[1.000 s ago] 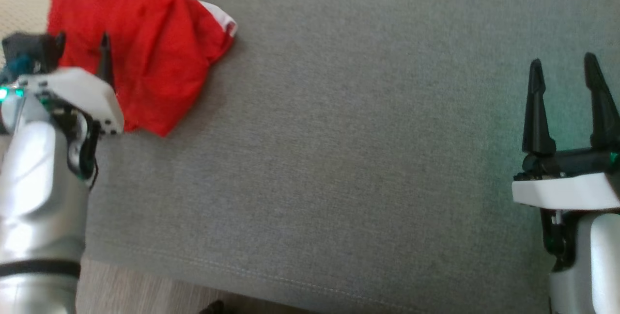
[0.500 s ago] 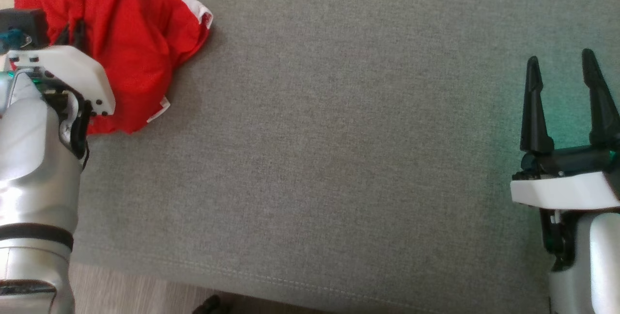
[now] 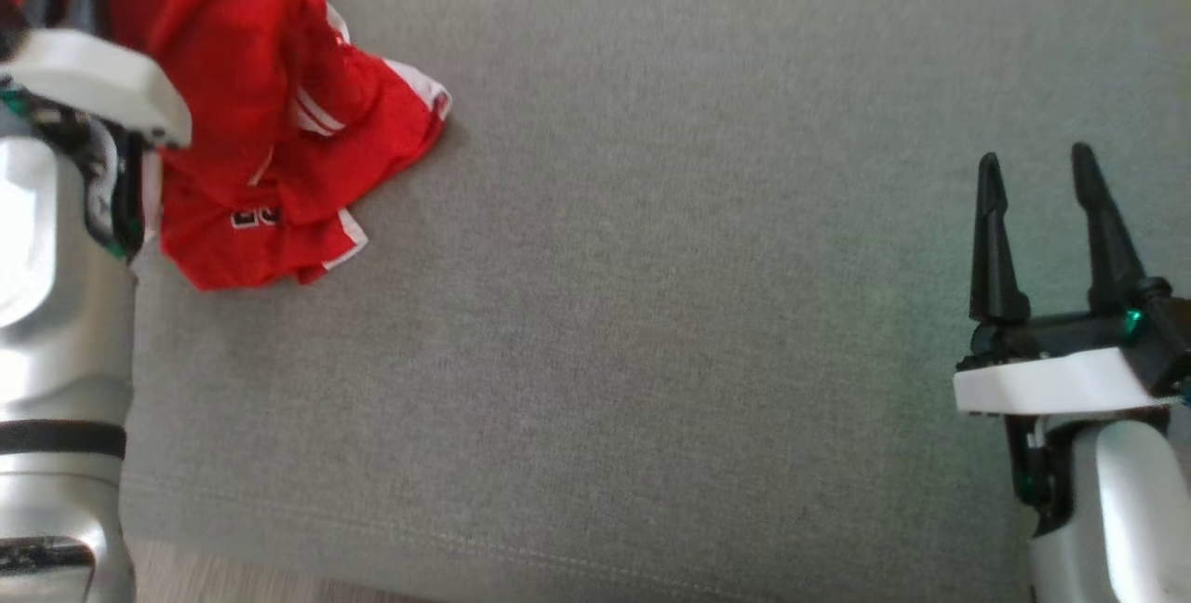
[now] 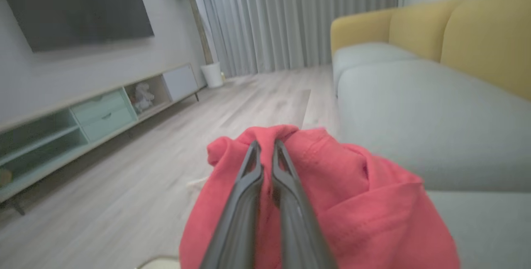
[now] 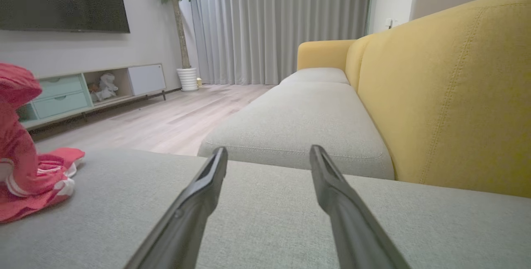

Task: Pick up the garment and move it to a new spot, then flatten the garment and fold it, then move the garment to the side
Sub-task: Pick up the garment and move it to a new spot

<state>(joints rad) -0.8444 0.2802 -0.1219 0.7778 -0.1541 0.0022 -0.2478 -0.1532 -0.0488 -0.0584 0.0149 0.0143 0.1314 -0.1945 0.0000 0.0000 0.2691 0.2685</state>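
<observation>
A red garment (image 3: pixel 251 119) with white trim hangs bunched at the head view's upper left, its lower folds resting on the grey sofa seat (image 3: pixel 651 305). My left gripper (image 4: pixel 265 146) is shut on the garment (image 4: pixel 332 194), its fingers pinching a raised fold at the top; in the head view its white wrist covers part of the cloth. The garment (image 5: pixel 25 169) also appears at the left of the right wrist view, lifted in a column with its hem on the seat. My right gripper (image 3: pixel 1033 175) stands open over the seat at the right, with nothing between its fingers (image 5: pixel 207 177).
The grey seat's front seam (image 3: pixel 465 538) runs along the bottom of the head view, with wood floor beyond. A yellow sofa back (image 5: pixel 448 94) rises at the right. A TV cabinet (image 5: pixel 83 90) and a potted plant (image 5: pixel 178 20) stand across the floor.
My left gripper closed on the garment and lifted it, so the cloth now hangs taller with its striped hem showing. The head camera shifted. The right gripper stays open.
</observation>
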